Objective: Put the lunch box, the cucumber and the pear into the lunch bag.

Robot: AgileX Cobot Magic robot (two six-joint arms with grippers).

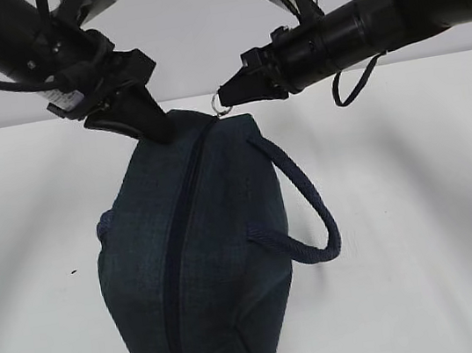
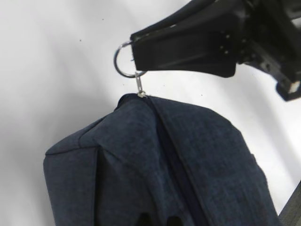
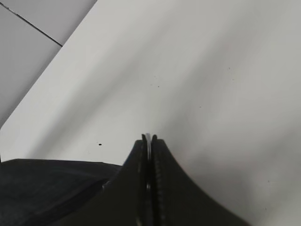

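The dark navy lunch bag (image 1: 206,270) stands on the white table (image 1: 418,203), its top zipper (image 1: 179,238) running toward me and looking closed. At the bag's far end my right gripper (image 1: 226,96) is shut on the metal ring pull (image 1: 220,104). The left wrist view shows the ring pull (image 2: 123,59) pinched in the right gripper (image 2: 135,47) above the lunch bag (image 2: 188,155). My left gripper (image 1: 161,133) is shut on a fold of the bag's fabric at that same far end, its fingertips (image 2: 173,220) just showing. The lunch box, cucumber and pear are out of view.
A padded loop handle (image 1: 312,209) hangs off the bag's right side. In the right wrist view, a sliver of the ring (image 3: 148,137) shows between the closed fingers, with the table edge (image 3: 47,75) at upper left.
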